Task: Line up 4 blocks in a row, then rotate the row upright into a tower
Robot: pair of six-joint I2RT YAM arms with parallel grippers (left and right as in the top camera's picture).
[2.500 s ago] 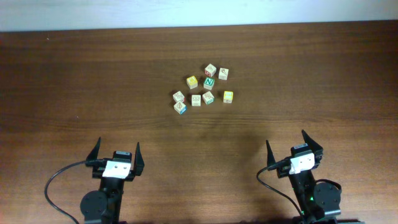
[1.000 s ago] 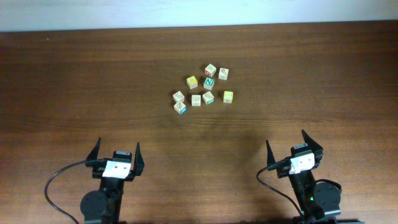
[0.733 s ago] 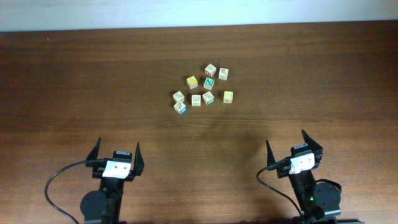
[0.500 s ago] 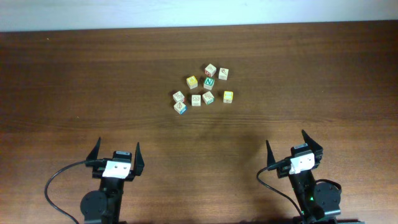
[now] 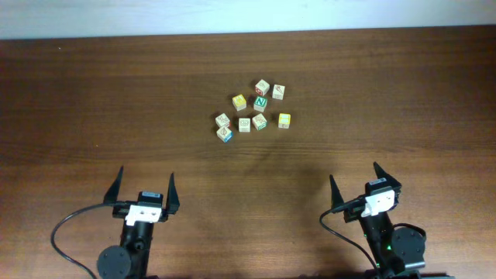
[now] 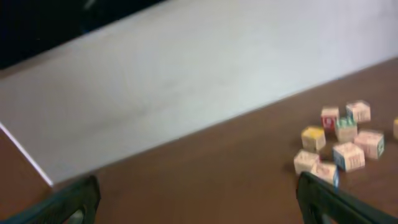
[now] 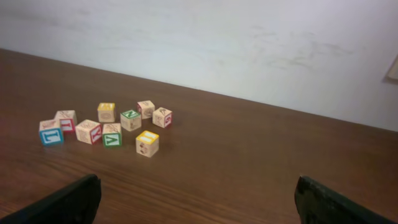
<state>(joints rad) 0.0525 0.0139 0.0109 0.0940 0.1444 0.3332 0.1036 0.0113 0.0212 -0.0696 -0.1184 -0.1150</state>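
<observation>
The left gripper (image 5: 146, 174) sits at the near left of the table (image 5: 93, 85), jaws spread wide and holding nothing; the blocks (image 5: 260, 121) lie in a loose cluster on the far middle of the wood, well apart from both arms — the blue-edged block (image 5: 225, 134) at its left, the green N block (image 5: 260, 102) in its midst, a yellow-faced block (image 5: 284, 120) at its right; the right gripper (image 5: 354, 172), at the near right, is likewise splayed and empty.
</observation>
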